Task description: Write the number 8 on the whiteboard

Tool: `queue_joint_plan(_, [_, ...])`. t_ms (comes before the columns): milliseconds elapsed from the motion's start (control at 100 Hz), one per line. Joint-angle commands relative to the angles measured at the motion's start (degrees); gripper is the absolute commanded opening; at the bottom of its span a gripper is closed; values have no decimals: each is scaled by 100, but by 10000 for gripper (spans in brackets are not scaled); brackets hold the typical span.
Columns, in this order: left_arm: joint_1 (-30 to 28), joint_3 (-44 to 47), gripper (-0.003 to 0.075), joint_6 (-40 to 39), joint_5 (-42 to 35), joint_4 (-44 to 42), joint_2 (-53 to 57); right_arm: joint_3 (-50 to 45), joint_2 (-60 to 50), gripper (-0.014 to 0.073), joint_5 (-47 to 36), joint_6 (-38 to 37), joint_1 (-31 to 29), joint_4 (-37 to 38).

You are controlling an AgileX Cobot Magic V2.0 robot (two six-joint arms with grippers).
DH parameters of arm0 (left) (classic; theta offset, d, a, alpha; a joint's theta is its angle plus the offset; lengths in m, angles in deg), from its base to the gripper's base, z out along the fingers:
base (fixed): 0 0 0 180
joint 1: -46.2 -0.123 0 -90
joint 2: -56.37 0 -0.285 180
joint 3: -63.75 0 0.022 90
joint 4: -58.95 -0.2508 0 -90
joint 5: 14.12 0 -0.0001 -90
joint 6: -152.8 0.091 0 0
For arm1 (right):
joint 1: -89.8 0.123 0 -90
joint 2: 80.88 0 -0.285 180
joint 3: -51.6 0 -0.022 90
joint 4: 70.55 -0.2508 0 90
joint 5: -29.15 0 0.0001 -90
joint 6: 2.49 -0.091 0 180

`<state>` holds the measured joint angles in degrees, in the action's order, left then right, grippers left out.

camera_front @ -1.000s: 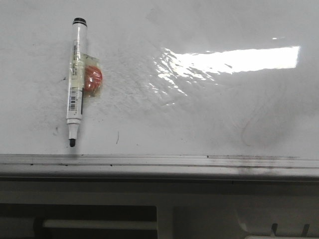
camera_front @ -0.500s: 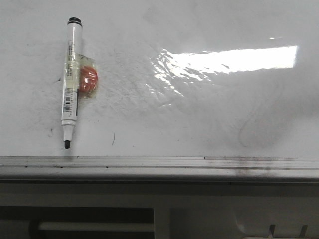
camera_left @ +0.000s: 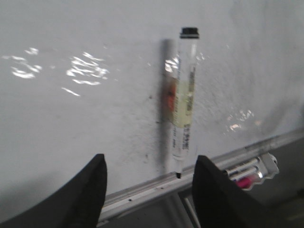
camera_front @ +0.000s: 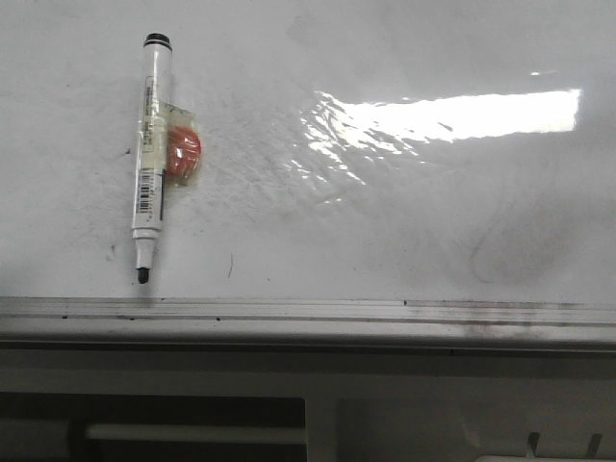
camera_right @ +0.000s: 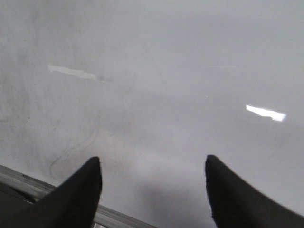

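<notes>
Smudging whiteboard (camera_front: 385,58), marks perhaps illegible

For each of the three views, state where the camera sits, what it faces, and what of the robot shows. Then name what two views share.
Front view: faces forward at the whiteboard and its marker; no arm shows.
Left wrist view: on the left arm, facing the marker; the open left gripper shows.
Right wrist view: on the right arm, facing bare board; the open right gripper shows.
Shared: front and left wrist views both show the marker.
</notes>
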<state>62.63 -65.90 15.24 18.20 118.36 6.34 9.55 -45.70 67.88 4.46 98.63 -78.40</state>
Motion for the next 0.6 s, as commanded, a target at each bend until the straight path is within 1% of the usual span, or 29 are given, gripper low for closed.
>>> queue_joint_plan(0, [387,-208,351,322,-291,642,-375,210,83,474,-449,39,82,-74])
queue_joint_plan(330, [2006,-253,347,322,-2092,1170,-1605,210,83,467,-449,39,93,-74])
queue_joint_plan(470, [2439,-375,347,322,-2495,1247,-1975,210,83,467,-449,39,93,-86])
queue_joint_plan(590, [2592,-447,343,322,-2855,1254,-2231,210,83,467,-449,39,93,-86])
